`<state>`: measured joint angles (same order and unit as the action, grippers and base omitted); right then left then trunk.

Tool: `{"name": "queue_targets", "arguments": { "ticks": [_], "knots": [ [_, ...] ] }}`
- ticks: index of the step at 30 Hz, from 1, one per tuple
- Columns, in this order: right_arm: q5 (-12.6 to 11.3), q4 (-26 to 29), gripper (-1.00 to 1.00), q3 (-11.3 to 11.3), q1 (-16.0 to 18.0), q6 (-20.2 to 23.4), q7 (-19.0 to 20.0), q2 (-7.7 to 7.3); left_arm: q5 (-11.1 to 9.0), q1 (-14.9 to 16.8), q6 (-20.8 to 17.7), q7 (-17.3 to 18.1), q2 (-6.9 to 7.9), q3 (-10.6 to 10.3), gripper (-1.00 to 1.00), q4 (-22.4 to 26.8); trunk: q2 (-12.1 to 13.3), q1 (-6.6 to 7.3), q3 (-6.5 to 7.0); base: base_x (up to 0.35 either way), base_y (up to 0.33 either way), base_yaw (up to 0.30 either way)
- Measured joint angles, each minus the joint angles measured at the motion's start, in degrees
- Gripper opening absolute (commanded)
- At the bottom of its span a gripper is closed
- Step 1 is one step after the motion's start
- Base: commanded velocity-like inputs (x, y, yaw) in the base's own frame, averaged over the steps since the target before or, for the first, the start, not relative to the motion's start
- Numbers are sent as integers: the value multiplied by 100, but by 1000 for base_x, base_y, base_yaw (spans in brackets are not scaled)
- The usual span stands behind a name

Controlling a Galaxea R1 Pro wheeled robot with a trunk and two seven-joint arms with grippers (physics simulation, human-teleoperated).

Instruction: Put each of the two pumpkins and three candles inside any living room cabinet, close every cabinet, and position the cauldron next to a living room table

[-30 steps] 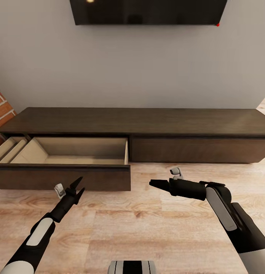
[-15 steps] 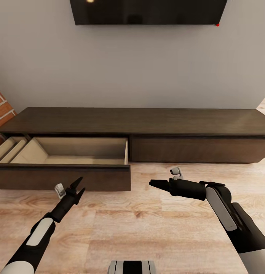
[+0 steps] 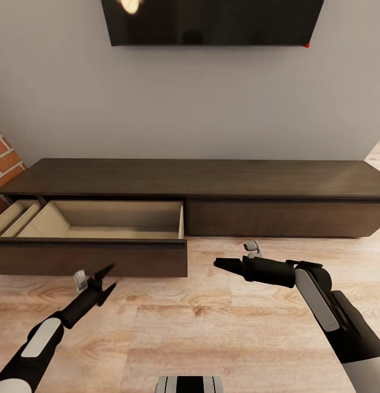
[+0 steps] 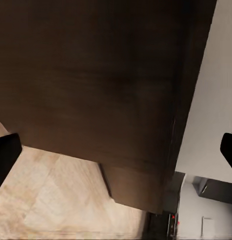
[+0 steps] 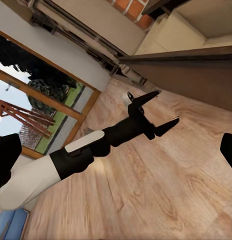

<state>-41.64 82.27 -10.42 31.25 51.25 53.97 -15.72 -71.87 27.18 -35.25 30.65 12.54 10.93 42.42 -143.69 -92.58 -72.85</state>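
- My left gripper (image 3: 106, 278) has drawn back from the open drawer (image 3: 91, 255) compared with 0.5 s ago. It now sits lower and further toward me, over the wood floor (image 3: 212, 333), well clear of the drawer front.
- Its 2 fingers are spread and hold nothing. The right wrist view shows the same gap between them (image 5: 157, 111).
- The whole head view has shifted a little: the TV (image 3: 212, 22) and the cabinet (image 3: 277, 180) sit slightly lower in frame, so my head or trunk has moved, not the furniture.
- My right gripper (image 3: 224, 265) hangs in the same place over the floor, in front of the closed right drawer front (image 3: 283, 218). From the head view its fingers look pressed together, but I see them side-on and cannot tell for sure. In the right wrist view, the 2 tips sit at opposite edges of the picture.
- The cabinet stands against the grey wall, its left drawer pulled fully out, pale interior bare as far as I can see.
- I judge the pull finished: the drawer is ready to be filled, and I must go and fetch the pumpkins and candles next.
- Risk: the open drawer juts into my path when I turn away.
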Motion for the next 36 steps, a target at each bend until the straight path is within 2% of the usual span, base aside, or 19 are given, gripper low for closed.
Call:
{"name": "queue_targets", "arguments": {
  "ticks": [4, 8, 12, 18, 29, 36],
  "knots": [
    [4, 0, 100, -25, 0, 1, 0, 6, -14, -4, -450, -387, 144, 8, 100, -84, 2, 6, 44, 0, 0, 0],
    [7, 0, 100, -38, 0, 1, 0, 11, -5, -14, -623, -589, 272, 6, 100, -105, 8, 16, 132, 0, 0, 0],
    [8, 2, 100, -41, 0, 1, 0, 11, 14, -20, -643, -688, 287, -3, 100, -107, 13, 26, 221, 0, 0, 0],
    [7, 0, 100, -42, 0, 1, 0, -4, -3, -23, -656, -1066, 260, -31, 100, -108, 21, 42, 354, 0, 0, 0],
    [10, -8, 100, -42, 0, 8, -8, 2, -3, -23, -661, -1112, 208, -46, 100, -203, 36, 70, 598, 0, 0, 0],
    [-29, -395, 100, 0, 0, 9, -9, 3, -13, -23, -662, -1113, 206, -47, 100, -213, 45, 88, 753, 0, 0, 0]
  ]
}}
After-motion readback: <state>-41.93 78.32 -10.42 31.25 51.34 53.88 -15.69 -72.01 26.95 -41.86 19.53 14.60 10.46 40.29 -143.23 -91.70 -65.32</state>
